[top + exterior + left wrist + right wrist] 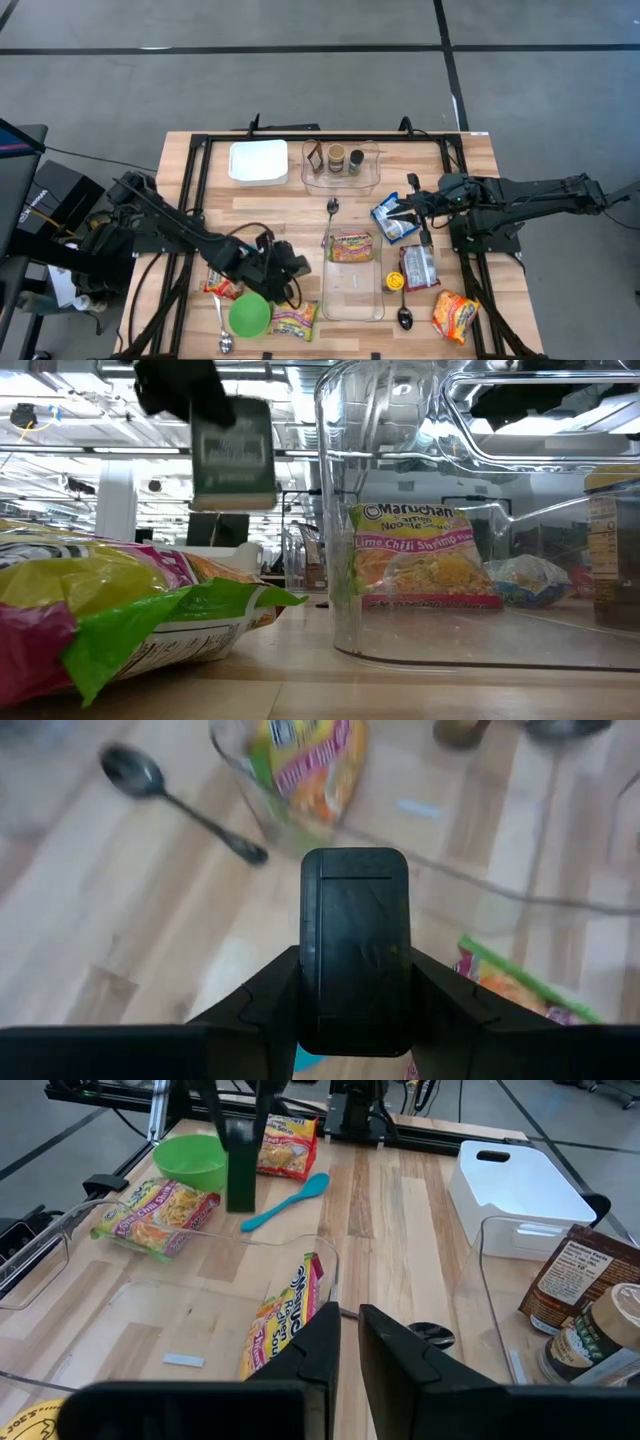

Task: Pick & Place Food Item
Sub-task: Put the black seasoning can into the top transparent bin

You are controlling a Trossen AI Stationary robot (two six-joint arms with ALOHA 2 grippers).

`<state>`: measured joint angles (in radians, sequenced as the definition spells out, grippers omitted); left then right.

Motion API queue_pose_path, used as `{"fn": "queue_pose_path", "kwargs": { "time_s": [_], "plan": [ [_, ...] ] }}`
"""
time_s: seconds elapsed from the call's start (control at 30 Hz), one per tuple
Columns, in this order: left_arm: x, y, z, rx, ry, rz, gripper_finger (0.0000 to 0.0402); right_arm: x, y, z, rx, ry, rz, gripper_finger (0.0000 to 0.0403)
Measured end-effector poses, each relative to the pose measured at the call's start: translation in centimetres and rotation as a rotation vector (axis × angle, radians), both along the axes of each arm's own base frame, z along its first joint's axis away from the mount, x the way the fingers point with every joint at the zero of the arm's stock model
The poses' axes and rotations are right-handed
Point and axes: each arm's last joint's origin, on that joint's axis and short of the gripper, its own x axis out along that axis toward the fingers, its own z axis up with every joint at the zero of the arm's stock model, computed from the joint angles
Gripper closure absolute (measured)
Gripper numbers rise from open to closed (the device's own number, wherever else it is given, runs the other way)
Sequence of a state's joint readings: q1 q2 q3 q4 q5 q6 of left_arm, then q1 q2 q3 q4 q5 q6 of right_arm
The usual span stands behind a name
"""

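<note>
While the left gripper [290, 268] carries a dark flat packet [240, 1165] pinched upright, the clear tray [352, 300] lies just rightward; right gripper [405, 212] waits, pressed together.

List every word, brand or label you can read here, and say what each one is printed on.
"Maruchan", "Noodle" and "Lime Chili Shrimp": on the ramen packet standing inside the clear container, low view.
Dark package held up by the left tool: label blurred.
Green and pink packet in the foreground: print too small.
Brown pouch and jar, right wrist view: unreadable.
Blue packet: unreadable.
</note>
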<state>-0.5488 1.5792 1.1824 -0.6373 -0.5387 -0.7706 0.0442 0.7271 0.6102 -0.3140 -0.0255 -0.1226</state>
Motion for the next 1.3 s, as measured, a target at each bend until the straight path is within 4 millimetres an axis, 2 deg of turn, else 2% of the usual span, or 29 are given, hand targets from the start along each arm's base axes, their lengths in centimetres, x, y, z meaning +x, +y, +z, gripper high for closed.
{"fn": "queue_pose_path", "kwargs": {
  "time_s": [0.37, 0.63, 0.87, 1.03, 1.3],
  "plan": [
    [-2.5, 2.3, 5.5, 0.265, -0.194, -0.001, 0.0262, 0.0, 0.0, 0.0, 0.000, 0.000, 0.000, 0.0368],
    [-3.1, 5.6, 8.2, 0.427, -0.262, 0.104, 0.0262, 0.0, 0.0, 0.0, 0.000, 0.000, 0.000, 0.0368],
    [-1.0, 9.6, 9.4, 0.537, -0.271, 0.157, 0.0262, 0.0, 0.0, 0.0, 0.003, -0.001, -0.001, 0.0368],
    [0.7, 13.6, 9.9, 0.511, -0.296, 0.096, 0.0262, 0.0, 0.0, 0.1, 0.003, -0.010, -0.002, 0.0368],
    [1.0, 20.3, 10.1, 0.433, -0.315, -0.042, 0.0262, 0.0, 0.0, 0.1, -0.007, -0.008, 0.002, 0.0368]
  ]
}}
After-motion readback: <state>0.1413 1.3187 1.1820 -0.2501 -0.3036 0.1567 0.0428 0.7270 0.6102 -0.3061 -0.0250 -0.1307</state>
